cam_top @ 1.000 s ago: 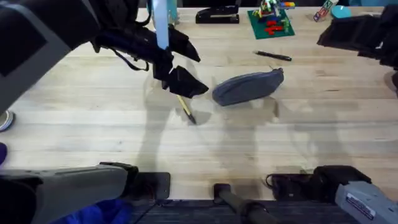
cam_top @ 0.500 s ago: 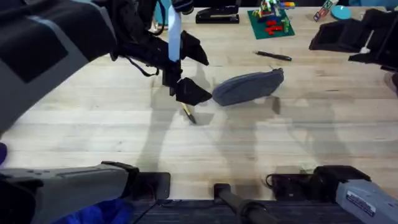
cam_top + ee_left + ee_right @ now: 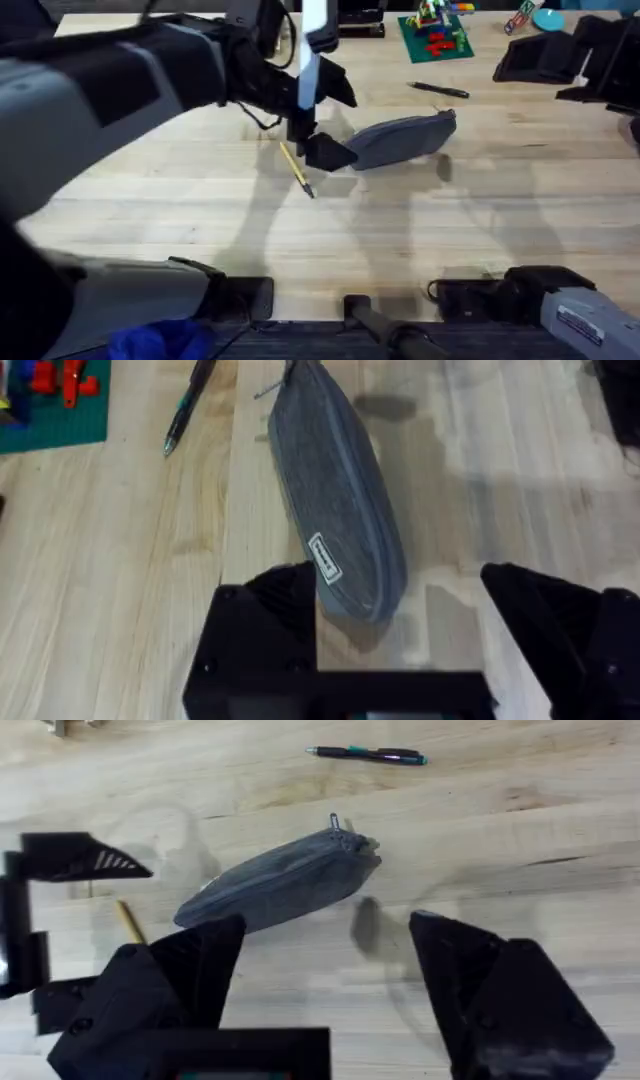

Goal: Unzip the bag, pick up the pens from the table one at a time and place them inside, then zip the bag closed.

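1. Your left end effector is spread wide and holds nothing — its jaws hang over the blunt end of the bag, one finger just beside the fabric, the other well off to the side. Centre it before you close, so both fingers meet the pouch evenly.

2. The bag lies flat on the counter, apparently zipped shut. Its pull tab sits at the far, pointed end, so use this arm to pin the near end.

3. Your right end effector is also open and empty, hovering high off to the right of the bag. Bring it down onto that tab — a narrow pinch, not a broad grab — then draw along the seam toward the held end.

4. Mind the yellow pen: it lies just beside the left end effector, near the bag's end. Don't sweep it as you descend.

5. The black pen rests beyond the bag, well apart; leave it until the zipper is open.
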Controlling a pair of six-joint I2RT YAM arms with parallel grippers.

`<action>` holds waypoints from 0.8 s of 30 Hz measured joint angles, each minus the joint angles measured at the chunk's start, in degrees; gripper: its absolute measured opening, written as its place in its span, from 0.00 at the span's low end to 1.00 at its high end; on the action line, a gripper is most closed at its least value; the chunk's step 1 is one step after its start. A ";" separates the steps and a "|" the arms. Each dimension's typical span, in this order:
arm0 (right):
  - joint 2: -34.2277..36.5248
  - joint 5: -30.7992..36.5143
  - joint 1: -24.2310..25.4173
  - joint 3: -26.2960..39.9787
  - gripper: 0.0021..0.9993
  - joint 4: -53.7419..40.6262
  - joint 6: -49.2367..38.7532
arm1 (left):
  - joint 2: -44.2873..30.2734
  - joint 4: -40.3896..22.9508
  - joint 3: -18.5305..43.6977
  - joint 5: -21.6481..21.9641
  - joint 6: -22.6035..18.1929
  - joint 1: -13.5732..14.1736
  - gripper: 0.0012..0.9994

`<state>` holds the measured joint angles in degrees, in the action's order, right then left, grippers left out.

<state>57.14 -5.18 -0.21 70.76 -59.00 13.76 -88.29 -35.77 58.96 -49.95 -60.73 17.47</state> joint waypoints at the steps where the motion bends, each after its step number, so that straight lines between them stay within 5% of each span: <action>1: -0.02 -0.02 0.00 0.00 1.00 -0.01 0.00 | -0.84 1.04 0.00 -0.03 0.62 0.36 1.00; 15: -0.02 -0.01 0.00 0.00 1.00 -0.01 0.00 | -10.57 8.47 -0.20 -0.42 5.46 5.60 1.00; 24: -0.01 -0.02 0.00 0.00 1.00 -0.01 0.00 | -11.52 9.79 -0.21 -0.86 5.68 5.86 1.00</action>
<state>57.13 -5.19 -0.21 70.76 -59.00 13.76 -99.81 -25.99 58.75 -50.81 -55.05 23.33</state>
